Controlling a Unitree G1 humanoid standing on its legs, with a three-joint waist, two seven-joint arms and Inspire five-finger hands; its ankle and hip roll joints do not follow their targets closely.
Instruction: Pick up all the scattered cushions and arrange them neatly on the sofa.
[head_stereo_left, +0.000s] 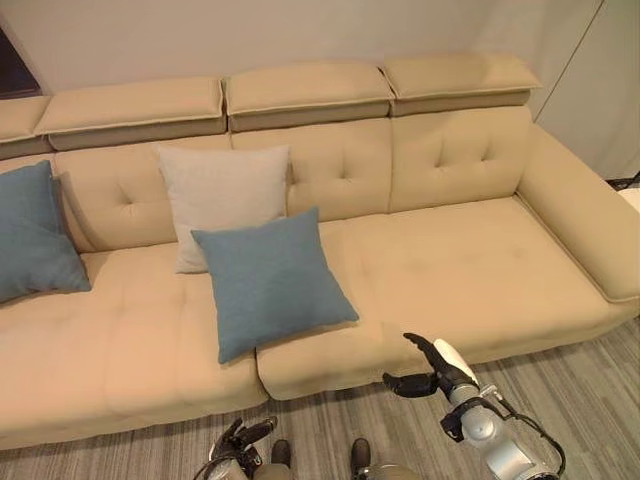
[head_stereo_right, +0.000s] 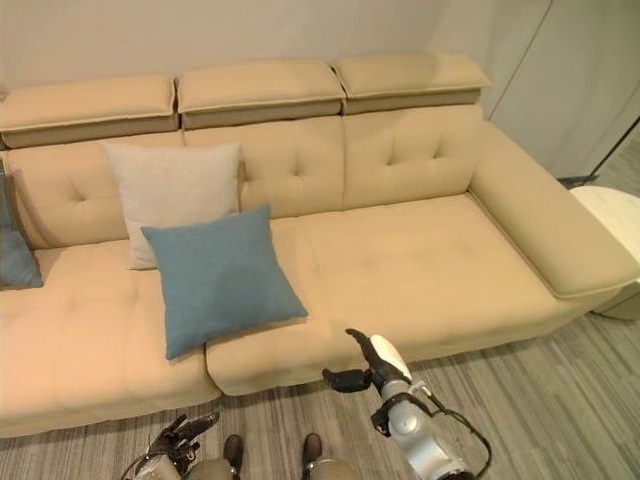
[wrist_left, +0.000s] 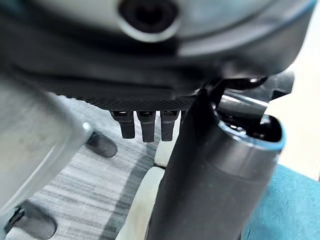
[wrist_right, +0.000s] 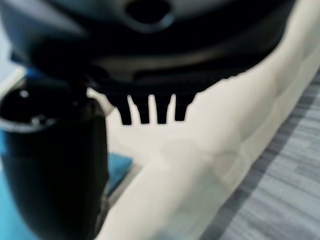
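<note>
1. Long beige tufted fabric sofa (head_stereo_left: 470, 270) found bearing three cushions, two propped upright and the middle blue one slanting low.
2. Square blue woven cushion (head_stereo_left: 270, 280) set on the seat, leaning back against the square off-white fabric cushion (head_stereo_left: 222, 195), which in turn rests against the backrest; the overlap keeps the blue one aslant.
3. Second blue cushion (head_stereo_left: 30, 235) stood at the far left end, well apart from the pair, leaning on the backrest.
4. Grey striped carpet floor (head_stereo_left: 580, 400) before the sofa noted.
5. Right hand (head_stereo_left: 432, 365) raised just short of the seat's front edge, fingers straight and spread from the thumb, holding nothing.
6. Left hand (head_stereo_left: 240, 438) hung low near the floor, fingers loosely relaxed, apparently empty, though partly cut off.
7. Judged near complete; rightward seats unoccupied.
</note>
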